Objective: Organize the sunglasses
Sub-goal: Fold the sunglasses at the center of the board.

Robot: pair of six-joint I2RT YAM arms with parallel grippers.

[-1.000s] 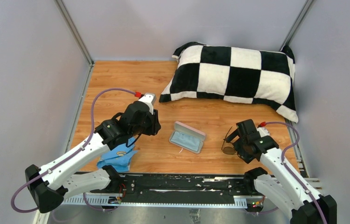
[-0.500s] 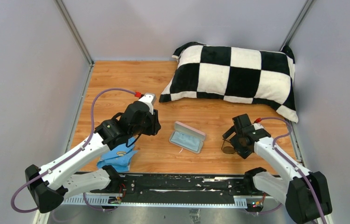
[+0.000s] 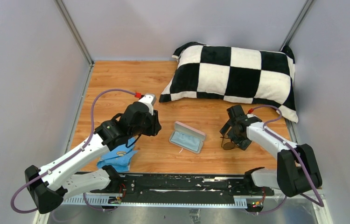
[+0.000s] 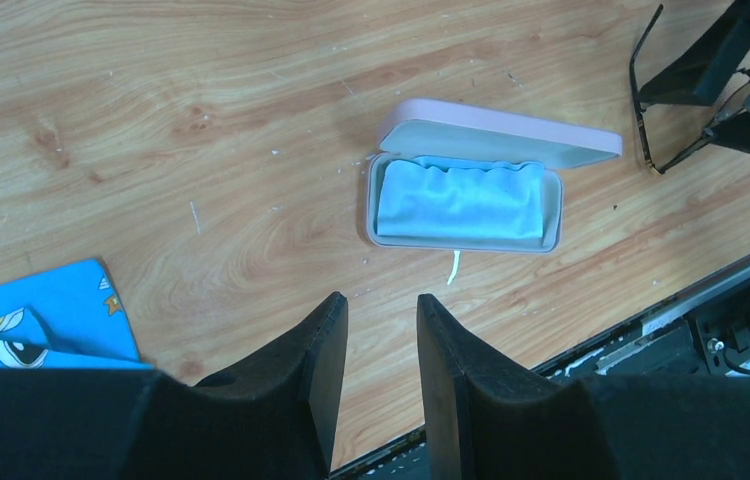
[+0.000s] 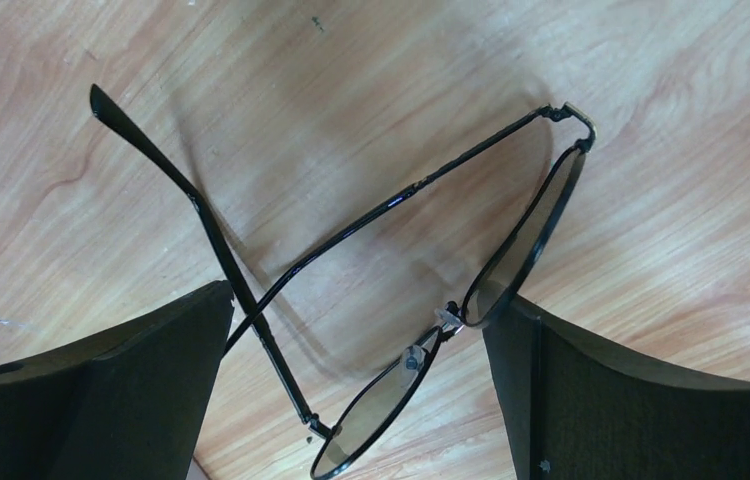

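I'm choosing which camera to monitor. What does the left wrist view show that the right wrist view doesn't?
Left wrist only: the open pink case with a light-blue cloth inside, and a blue patterned cloth. Right wrist only: a close-up of the sunglasses, lenses and nose pads, framed by the open right gripper. Both: the sunglasses and the wooden table.

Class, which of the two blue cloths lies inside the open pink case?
The plain light-blue cloth; the cartoon-printed cloth lies loose on the table.
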